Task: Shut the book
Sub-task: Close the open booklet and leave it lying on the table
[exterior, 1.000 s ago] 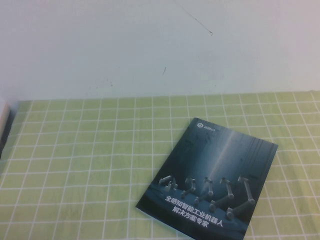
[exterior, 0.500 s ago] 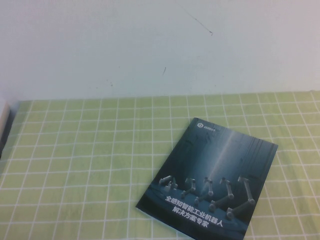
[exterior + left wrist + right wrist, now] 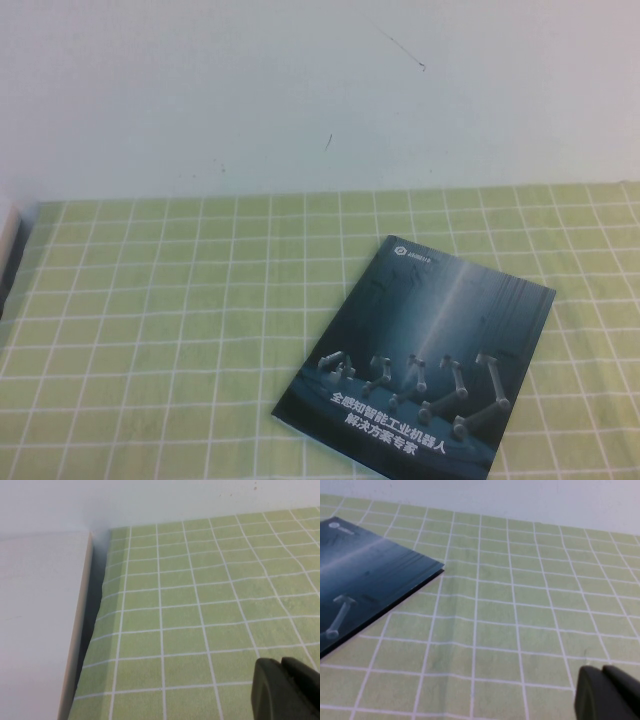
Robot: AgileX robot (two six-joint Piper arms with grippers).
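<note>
Far left: a white panel [image 3: 40, 620] borders the green checked cloth [image 3: 150, 300]. The left gripper [image 3: 281, 661] hangs low over bare cloth next to that panel, well apart from the book. Its two dark fingers are pressed together, with only a thin seam between them, and they grasp nothing.

Centre-right: the book [image 3: 420, 360] lies flat on the cloth, cover up and turned at an angle, toward the near edge of the table. The dark cover has white lettering. No pages show and no leaf is raised, and the corner seen from the right wrist sits flush.

Right: the right gripper [image 3: 602, 669] hangs over open cloth near the book's corner without touching it. Its fingers are likewise clenched on nothing. Neither arm shows in the high view.

Progress: the book reads as already closed, so I judge nothing is left except keeping both arms clear.

Containers: none in sight, so no contents to log.
</note>
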